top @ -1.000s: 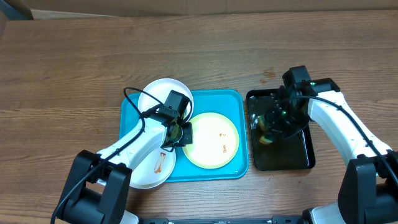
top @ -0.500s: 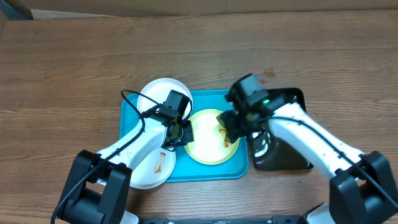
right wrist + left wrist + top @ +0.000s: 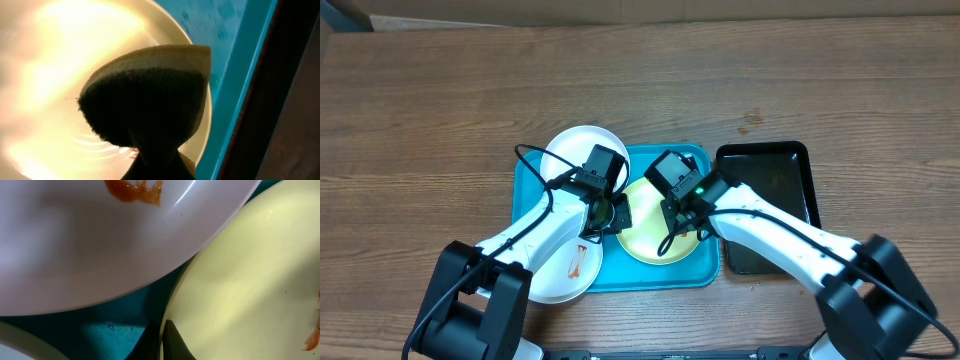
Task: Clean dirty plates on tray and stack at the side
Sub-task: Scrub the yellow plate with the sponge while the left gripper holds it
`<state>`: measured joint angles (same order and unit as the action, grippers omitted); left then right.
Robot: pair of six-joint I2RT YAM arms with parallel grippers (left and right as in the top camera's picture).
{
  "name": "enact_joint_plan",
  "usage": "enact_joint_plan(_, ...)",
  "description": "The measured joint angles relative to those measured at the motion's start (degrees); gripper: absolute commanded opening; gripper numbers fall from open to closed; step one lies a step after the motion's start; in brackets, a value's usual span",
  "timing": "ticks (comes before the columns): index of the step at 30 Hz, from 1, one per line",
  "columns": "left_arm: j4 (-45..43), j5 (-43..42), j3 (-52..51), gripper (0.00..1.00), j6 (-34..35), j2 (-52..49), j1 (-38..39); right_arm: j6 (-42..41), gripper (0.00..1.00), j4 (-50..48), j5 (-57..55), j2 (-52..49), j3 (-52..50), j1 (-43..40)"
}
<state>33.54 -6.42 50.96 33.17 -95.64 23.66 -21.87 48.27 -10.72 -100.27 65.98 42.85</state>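
The right gripper point(image 3: 678, 222) is closed tight on a folded sponge point(image 3: 150, 95), green scouring face upward, and presses it onto the pale yellow plate point(image 3: 642, 240) at the centre of the overhead frame. The plate lies directly under the sponge, so the scrubbing stroke seems to need only a sweep across the plate's face, with no reach.

The left gripper point(image 3: 608, 212) is at the plate's left rim and appears clamped on it. In the left wrist view both dark fingers show, one on each side of that edge.

The plate sits inside the turquoise tray point(image 3: 620, 277). A white plate point(image 3: 570, 155) overhangs the tray's upper-left corner, and another point(image 3: 555, 280), with a brown smear, overhangs the lower left. The black tray point(image 3: 780, 180) lies just right of the turquoise one.

The right arm hides the plate's upper right, so any remaining dirt there cannot be judged. A reddish mark point(image 3: 312, 340) shows at the left wrist frame's right edge.
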Motion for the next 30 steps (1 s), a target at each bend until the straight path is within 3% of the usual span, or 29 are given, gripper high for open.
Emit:
enact_joint_plan(2, 0.0, -0.02, 0.0, 0.04, 0.0, 0.0, -0.02, -0.81, 0.04, 1.33, -0.63, -1.46, -0.04, 0.0)
enact_joint_plan(4, 0.0, -0.02, 0.0, 0.04, 0.0, 0.0, -0.02, -2.1, 0.25, 2.6, -1.25, -2.14, -0.15, 0.0)
enact_joint_plan(5, 0.0, -0.02, 0.0, 0.04, 0.0, 0.0, -0.02, -2.82, 0.47, 2.95, -1.55, -2.25, -0.2, 0.0)
enact_joint_plan(6, 0.0, -0.02, 0.0, 0.04, 0.0, 0.0, -0.02, -3.21, 0.6, 3.08, -1.73, -2.25, -0.2, 0.0)
enact_joint_plan(8, -0.02, -0.02, 0.0, 0.04, 0.0, 0.0, -0.02, -3.58, 0.65, 3.3, -1.7, -2.23, -0.2, 0.0)
enact_joint_plan(13, -0.04, -0.02, 0.0, 0.04, 0.0, 0.0, 0.0, -4.28, 0.53, 2.84, -1.4, -2.23, -0.2, 0.0)
enact_joint_plan(21, -0.07, 0.0, -0.02, 0.04, 0.0, 0.0, -0.02, -4.87, 0.52, -1.66, -1.25, -2.23, -0.96, 0.0)
enact_joint_plan(22, -0.07, -0.02, -0.04, 0.04, 0.0, 0.0, -0.02, -4.92, 0.47, -2.62, -1.27, -2.23, -1.46, 0.0)
enact_joint_plan(27, -0.11, 0.0, -0.04, 0.04, 0.0, 0.0, 0.0, -4.48, 0.04, -3.78, -1.62, -2.23, -2.97, 0.0)
enact_joint_plan(30, -0.15, 0.0, -0.04, 0.04, 0.02, 0.0, 0.0, -5.05, 0.04, -3.8, -1.73, -2.23, -2.99, 0.0)
